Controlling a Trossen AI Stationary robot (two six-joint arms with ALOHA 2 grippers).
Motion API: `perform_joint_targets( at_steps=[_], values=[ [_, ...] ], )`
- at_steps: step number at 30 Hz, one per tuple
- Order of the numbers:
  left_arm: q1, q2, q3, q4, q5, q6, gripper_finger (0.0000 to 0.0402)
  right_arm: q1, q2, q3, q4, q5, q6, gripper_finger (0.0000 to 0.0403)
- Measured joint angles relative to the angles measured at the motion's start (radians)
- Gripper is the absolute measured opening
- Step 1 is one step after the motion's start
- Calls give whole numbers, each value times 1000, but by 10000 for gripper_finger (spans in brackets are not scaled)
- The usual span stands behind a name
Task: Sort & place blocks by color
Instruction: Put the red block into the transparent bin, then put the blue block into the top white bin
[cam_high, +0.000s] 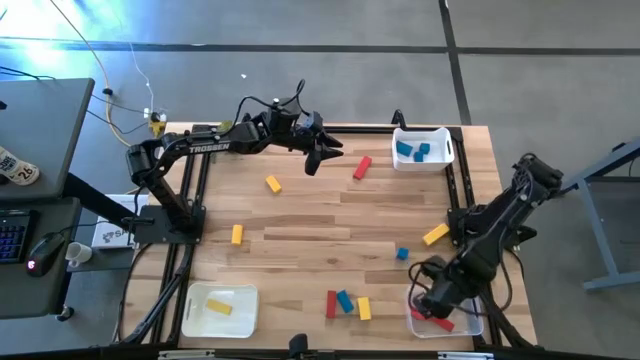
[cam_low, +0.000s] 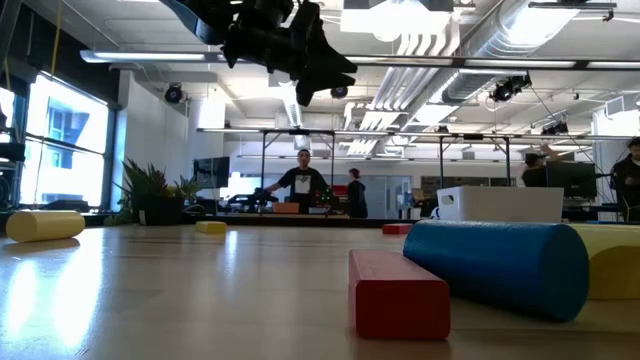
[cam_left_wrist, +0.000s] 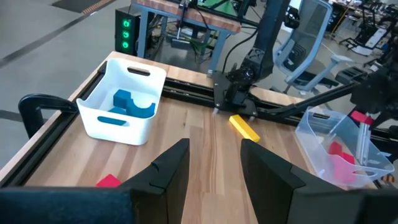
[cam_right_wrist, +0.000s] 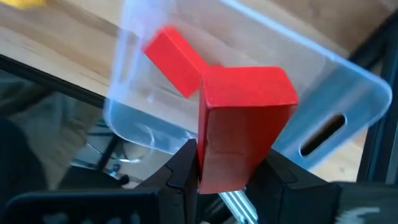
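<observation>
- Pale wooden desk (cam_high: 320, 215) of long planks, with black rails along its sides, on a grey floor.
- Blocks (cam_high: 345, 302) scattered on the desk: yellow ones on the left half, a red bar (cam_high: 362, 167) near the far edge, a red, blue and yellow cluster at the near edge.
- White bin (cam_high: 423, 148) at the far right corner, with blue blocks inside.
- White bin (cam_high: 220, 309) at the near left corner, with one yellow block inside.
- Clear bin (cam_high: 446, 318) at the near right corner, with a red block lying inside.
- Right claw (cam_right_wrist: 229, 168) above the clear bin, clamped on a red block (cam_right_wrist: 244, 124).
- Left claw (cam_high: 318, 158) raised above the far middle of the desk, fingers apart, nothing between them.
- Beyond the desk in the low view, a large open room with ceiling pipes, windows at the left, a plant (cam_low: 150, 192) and several persons (cam_low: 303, 180) standing far back.
</observation>
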Motion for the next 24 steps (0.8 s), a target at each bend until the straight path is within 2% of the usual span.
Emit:
perform_joint_targets(
  at_steps=[6,11,18,24],
  values=[
    [-1,0,0,0,6,0,133,31,68,0,2,-80,41,98],
    [-2,0,0,0,6,0,133,33,112,0,8,-80,54,138],
    [-2,0,0,-18,10,0,133,25,126,0,9,-80,52,170],
    [-1,-9,0,-120,7,58,133,-6,126,0,15,6,27,179]
  ],
)
